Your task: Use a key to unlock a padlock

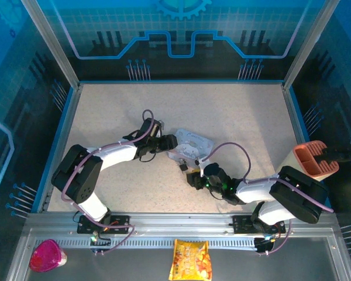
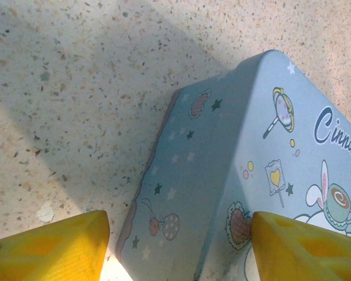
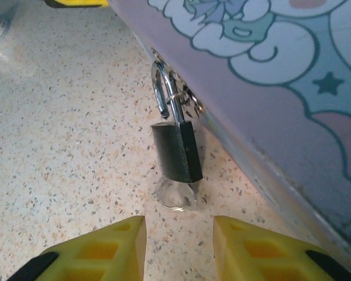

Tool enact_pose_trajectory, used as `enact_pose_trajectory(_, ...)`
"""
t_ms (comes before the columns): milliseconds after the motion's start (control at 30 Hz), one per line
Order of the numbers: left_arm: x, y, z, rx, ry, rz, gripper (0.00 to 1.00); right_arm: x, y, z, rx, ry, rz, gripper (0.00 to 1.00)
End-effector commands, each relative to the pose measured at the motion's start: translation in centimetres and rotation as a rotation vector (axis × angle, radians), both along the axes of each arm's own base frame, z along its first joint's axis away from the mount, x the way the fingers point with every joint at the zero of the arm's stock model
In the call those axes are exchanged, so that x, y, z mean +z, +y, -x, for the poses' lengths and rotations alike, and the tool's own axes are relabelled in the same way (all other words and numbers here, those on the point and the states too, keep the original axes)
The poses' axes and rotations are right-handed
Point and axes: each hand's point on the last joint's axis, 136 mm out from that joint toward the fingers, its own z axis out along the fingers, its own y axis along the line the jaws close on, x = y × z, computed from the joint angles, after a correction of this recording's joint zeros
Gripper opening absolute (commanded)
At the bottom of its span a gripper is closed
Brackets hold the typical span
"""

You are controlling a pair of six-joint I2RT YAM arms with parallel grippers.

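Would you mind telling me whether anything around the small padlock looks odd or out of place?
Yes: the small silvery key sits in the bottom of the black padlock, which hangs from the hasp of the pastel cartoon tin, while the right gripper stands open short of it, holding nothing.

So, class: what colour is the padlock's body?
The padlock body is black, best seen in the right wrist view.
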Motion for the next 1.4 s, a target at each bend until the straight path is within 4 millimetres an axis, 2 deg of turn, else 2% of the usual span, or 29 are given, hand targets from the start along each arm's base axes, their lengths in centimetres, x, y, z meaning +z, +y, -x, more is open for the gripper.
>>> enact_pose_trajectory(0, -4.6, 2.2, 2.3, 0.03, 0.128, -0.111, 0.64, 0.0, -0.2, -0.2, 0.009, 0.026, 0.034, 0.38)
enact_pose_trajectory(267, -5.1, 2.8, 2.6, 0.058, 0.137, -0.13, 0.63, 1.1, 0.4, -1.0, 0.029, 0.002, 0.068, 0.47)
enact_pose_trajectory(400, -5.4, 3.0, 2.6, 0.073, 0.147, -0.136, 0.63, 0.5, -1.1, -2.4, -0.024, 0.011, 0.139, 0.49)
enact_pose_trajectory(533, -5.4, 3.1, 2.6, 0.082, 0.146, -0.137, 0.62, 0.0, -2.0, -2.9, -0.012, 0.061, 0.132, 0.51)
enact_pose_trajectory(767, -6.0, 3.0, 2.4, 0.091, 0.159, -0.13, 0.62, -0.1, -0.6, -3.2, 0.097, 0.106, 0.081, 0.5)
enact_pose_trajectory(1100, -6.3, 3.0, 2.6, 0.102, 0.173, -0.127, 0.61, -1.5, 0.5, -3.2, 0.131, 0.156, 0.039, 0.38)
enact_pose_trajectory(1367, -6.7, 3.1, 3.0, 0.123, 0.181, -0.145, 0.61, -1.5, -0.5, -4.1, 0.061, 0.13, 0.079, 0.19)
